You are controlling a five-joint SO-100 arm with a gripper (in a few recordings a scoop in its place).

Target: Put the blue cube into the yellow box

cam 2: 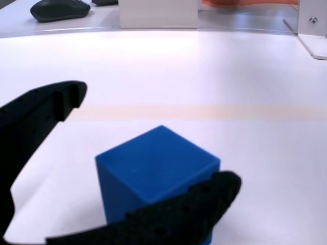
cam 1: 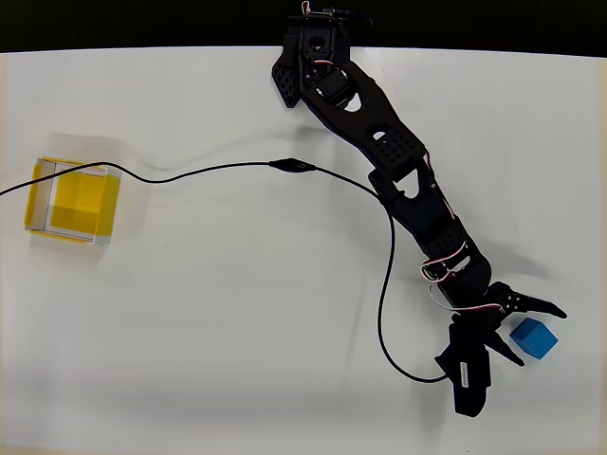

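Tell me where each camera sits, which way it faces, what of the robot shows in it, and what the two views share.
Overhead view: fixed above the white table, looking straight down; the whole black arm shows, its open hand around the blue cube, the yellow box far left.
Wrist view: rides on the arm's wrist, low, looking forward across the table; two black fingers show, the blue cube between them, a computer mouse at the far edge.
Shared: the cube, the hand's fingers, the table.
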